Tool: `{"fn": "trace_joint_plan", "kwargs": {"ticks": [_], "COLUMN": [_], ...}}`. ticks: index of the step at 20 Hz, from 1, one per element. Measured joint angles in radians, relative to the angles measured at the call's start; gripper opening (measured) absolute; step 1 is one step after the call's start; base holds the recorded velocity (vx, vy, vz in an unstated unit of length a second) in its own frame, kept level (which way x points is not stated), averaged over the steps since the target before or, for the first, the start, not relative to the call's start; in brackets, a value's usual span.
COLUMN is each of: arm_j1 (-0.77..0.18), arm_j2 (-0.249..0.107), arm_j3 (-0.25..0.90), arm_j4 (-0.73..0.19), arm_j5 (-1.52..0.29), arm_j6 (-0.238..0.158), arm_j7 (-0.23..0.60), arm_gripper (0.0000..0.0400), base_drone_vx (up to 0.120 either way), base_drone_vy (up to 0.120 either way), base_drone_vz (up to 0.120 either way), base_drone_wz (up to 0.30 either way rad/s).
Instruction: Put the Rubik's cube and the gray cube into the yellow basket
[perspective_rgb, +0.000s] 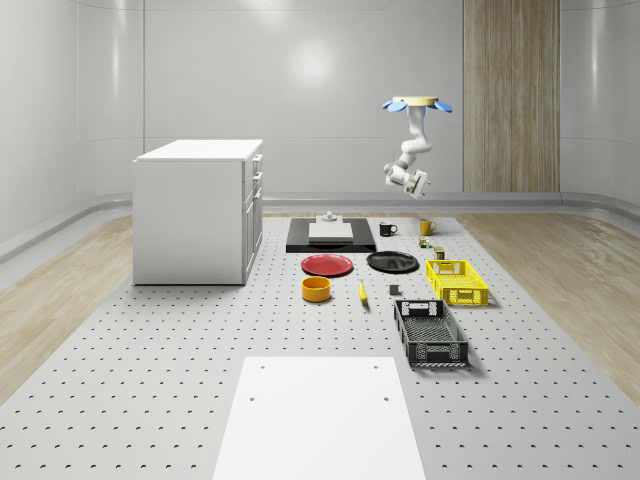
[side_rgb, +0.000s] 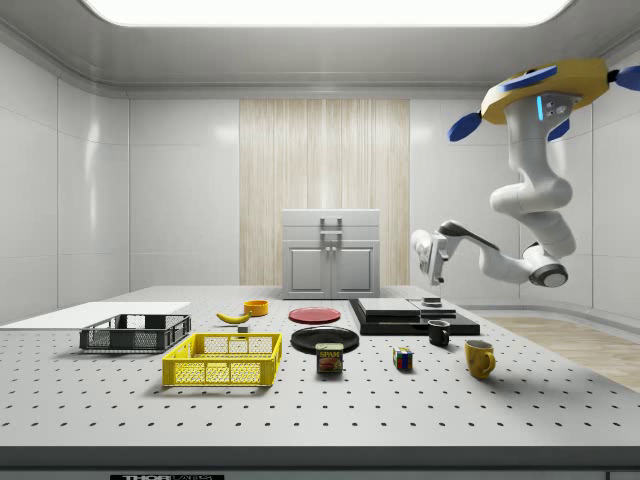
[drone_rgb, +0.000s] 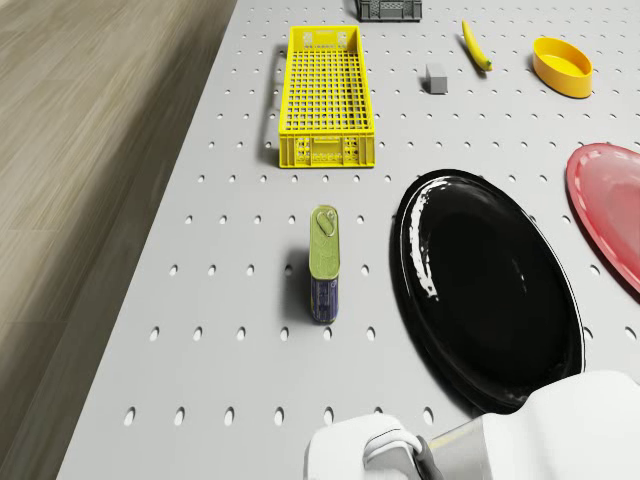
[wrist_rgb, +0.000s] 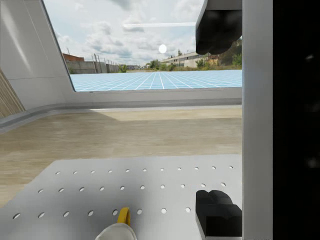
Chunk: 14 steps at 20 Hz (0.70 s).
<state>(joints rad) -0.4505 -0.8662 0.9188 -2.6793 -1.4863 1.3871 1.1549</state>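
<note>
The Rubik's cube (side_rgb: 403, 359) (perspective_rgb: 427, 241) sits on the table between the spam can (side_rgb: 329, 357) and the yellow mug (side_rgb: 480, 357). A small gray cube (drone_rgb: 436, 78) (perspective_rgb: 394, 290) lies beside the yellow basket (drone_rgb: 328, 95) (perspective_rgb: 457, 282) (side_rgb: 224, 360), which holds nothing. The drone (perspective_rgb: 415, 103) (side_rgb: 545, 90) hovers high over the table's far right part, near the mugs. Its gripper (perspective_rgb: 410, 184) (side_rgb: 430, 268) (wrist_rgb: 202, 120) hangs in the air well above the cubes, open, with nothing between its black fingers (wrist_rgb: 220, 30).
A black plate (drone_rgb: 487, 285), a red plate (drone_rgb: 610, 205), an orange bowl (drone_rgb: 562, 66) and a banana (drone_rgb: 476, 45) lie mid-table. A black basket (perspective_rgb: 430, 333) stands nearer the front, a black mug (side_rgb: 439, 333) by a dark slab (perspective_rgb: 331, 236), and a white cabinet (perspective_rgb: 198, 210) at the whole-scene view's left.
</note>
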Motion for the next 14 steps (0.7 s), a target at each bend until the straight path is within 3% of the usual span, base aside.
{"fn": "trace_joint_plan", "kwargs": {"ticks": [4,8,10,14], "arm_j1": [-0.215,-0.381,-0.437,-0.512], "arm_j2": [-0.052,-0.099,-0.119,-0.153], "arm_j3": [0.150,0.238,0.266,0.302], "arm_j4": [-0.141,-0.193,-0.204,-0.214], "arm_j5": [-0.289,-0.425,-0.459,-0.490], "arm_j6": [-0.092,-0.169,-0.194,-0.218], "arm_j7": [0.165,0.276,0.314,0.363], "arm_gripper": [0.0400,0.0400,0.0400,0.0400], "base_drone_vx": [0.120,0.120,0.120,0.120], "base_drone_vy": [0.000,0.000,-0.040,-0.120], "base_drone_vz": [-0.120,-0.120,-0.120,-0.120], "base_drone_wz": [0.000,0.000,0.000,0.000]}}
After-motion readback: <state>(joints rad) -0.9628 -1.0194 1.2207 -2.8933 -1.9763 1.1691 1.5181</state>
